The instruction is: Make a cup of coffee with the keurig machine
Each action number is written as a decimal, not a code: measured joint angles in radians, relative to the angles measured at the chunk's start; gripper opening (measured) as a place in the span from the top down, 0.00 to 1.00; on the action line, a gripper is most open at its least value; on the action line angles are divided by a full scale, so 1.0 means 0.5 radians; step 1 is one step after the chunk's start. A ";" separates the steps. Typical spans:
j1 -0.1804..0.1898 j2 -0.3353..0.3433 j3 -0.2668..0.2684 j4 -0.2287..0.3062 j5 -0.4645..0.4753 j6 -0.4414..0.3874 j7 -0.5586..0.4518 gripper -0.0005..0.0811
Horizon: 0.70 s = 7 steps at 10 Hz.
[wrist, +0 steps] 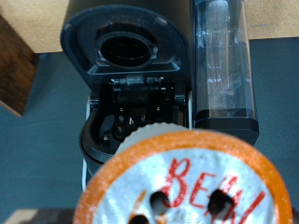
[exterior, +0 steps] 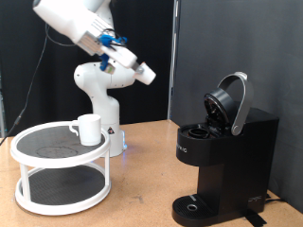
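One pod (wrist: 177,182) is sitting clamped in my pincer (exterior: 144,73), which I am holding high, left of the open-lidded keurig machine (exterior: 222,156); loading demands alignment over its chamber. Cup (exterior: 88,129) is resting on the stand (exterior: 62,168).

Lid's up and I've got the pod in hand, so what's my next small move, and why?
Probably ease the gripper toward the keurig machine: its lid stands open, and the wrist view shows the pod close to the camera, still short of the empty brew chamber.
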 joint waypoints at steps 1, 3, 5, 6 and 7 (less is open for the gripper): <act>0.021 0.034 0.039 0.031 0.005 0.008 0.034 0.54; 0.054 0.088 0.126 0.068 0.021 0.105 0.092 0.54; 0.087 0.137 0.209 0.100 0.032 0.203 0.127 0.54; 0.104 0.161 0.248 0.116 0.033 0.232 0.132 0.54; 0.111 0.193 0.268 0.146 0.033 0.244 0.134 0.54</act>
